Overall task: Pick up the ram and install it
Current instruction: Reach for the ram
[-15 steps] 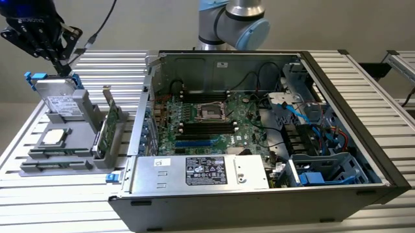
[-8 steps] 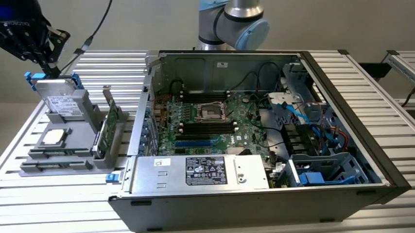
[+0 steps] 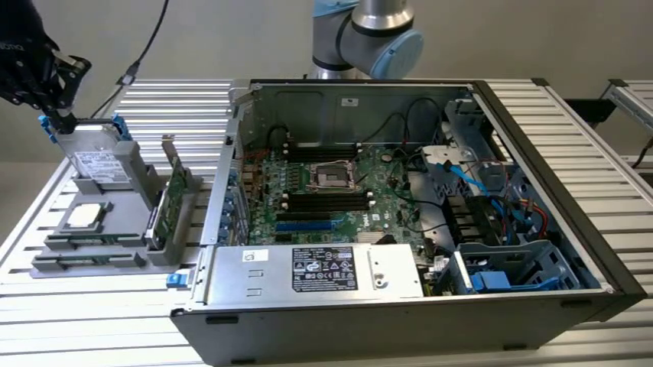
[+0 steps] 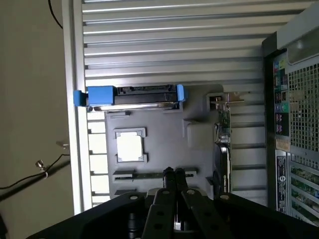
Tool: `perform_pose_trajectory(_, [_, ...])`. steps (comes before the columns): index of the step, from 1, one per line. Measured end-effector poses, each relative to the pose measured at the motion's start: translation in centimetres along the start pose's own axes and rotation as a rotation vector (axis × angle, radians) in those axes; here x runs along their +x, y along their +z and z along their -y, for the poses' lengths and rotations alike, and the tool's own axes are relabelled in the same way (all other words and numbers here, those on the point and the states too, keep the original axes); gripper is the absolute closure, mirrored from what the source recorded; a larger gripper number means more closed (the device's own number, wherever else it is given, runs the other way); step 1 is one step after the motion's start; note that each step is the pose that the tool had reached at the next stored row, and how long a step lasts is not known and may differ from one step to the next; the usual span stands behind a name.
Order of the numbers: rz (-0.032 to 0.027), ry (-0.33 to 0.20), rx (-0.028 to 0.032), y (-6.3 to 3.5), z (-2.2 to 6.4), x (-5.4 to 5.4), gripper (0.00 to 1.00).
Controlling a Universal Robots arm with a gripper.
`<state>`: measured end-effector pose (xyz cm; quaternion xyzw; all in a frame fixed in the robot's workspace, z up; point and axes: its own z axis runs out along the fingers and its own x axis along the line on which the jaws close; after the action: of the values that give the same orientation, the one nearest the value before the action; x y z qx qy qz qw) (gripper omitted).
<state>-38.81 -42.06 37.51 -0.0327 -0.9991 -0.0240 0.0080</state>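
One tool (image 3: 61, 113), fingers pressed together, nothing held, hanging above grey holder (image 3: 51, 264) at 9 o'clock of open computer case (image 3: 571, 206) on worktop (image 3: 92, 329), exterior view. Ram (image 3: 90, 242) in narrow holder slot, 6 o'clock of loose processor chip (image 3: 87, 216), under tool tips. Risk if lowered shut: jab on ram's top edge, jolted holder. Risk if drifted toward 12 o'clock: knock against upright drive (image 3: 102, 162).

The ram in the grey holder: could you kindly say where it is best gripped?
Take the ram mid-length by its upper long edge, from straight above: it seems to stand on edge in the grey holder, leaving its two flat faces to pinch.
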Motion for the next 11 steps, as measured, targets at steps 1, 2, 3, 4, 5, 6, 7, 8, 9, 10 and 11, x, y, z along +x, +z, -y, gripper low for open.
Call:
perform_pose_trajectory(1, [0.0,0.0,0.0,0.02,0.37,0.1,0.9])
perform_pose_trajectory(2, [-0.0002,0.0,0.0,0.03,0.74,0.1,0.9])
perform_pose_trajectory(3, [-0.0007,0.0,0.0001,0.04,1.09,0.1,0.9])
perform_pose_trajectory(4, [-0.0015,0.0,0.0002,0.05,1.5,0.0,0.9])
perform_pose_trajectory(5, [-0.0025,0.001,0.0001,0.06,1.92,0.0,0.9])
perform_pose_trajectory(6, [-0.0038,0.001,0.0002,0.07,2.38,0.0,0.9])
perform_pose_trajectory(7, [-0.005,0.001,0.0003,0.08,2.79,-0.1,0.9])
perform_pose_trajectory(8, [-0.0064,0.001,0.0005,0.09,3.21,-0.1,0.9])
perform_pose_trajectory(9, [-0.0079,0.001,0.0005,0.1,3.59,-0.1,0.9])
perform_pose_trajectory(10, [-0.0091,0.001,0.0007,0.1,3.86,-0.1,0.9])
perform_pose_trajectory(11, [-0.0089,0.001,0.0005,0.12,3.88,-0.1,0.9])
